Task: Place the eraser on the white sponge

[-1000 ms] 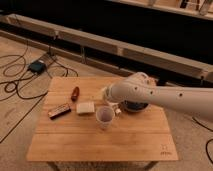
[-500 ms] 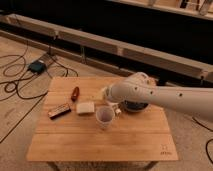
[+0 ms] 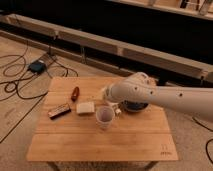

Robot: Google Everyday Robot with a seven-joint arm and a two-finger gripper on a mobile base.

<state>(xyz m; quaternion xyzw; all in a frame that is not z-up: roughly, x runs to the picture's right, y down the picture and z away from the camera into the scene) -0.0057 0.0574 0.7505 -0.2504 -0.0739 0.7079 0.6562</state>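
While the flat black eraser (image 3: 59, 110) lies near the wooden desk's (image 3: 100, 142) left edge, just apart from the soft cream sponge (image 3: 85, 107), the gripper (image 3: 114, 107) hovers behind the cup (image 3: 103, 116), jaws spread; bare planks span the front.

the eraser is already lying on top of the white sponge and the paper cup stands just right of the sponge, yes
No. The camera view shows the eraser flat on the table, left of the white sponge and apart from it. The paper cup does stand just right of the sponge. The gripper hovers behind the cup.
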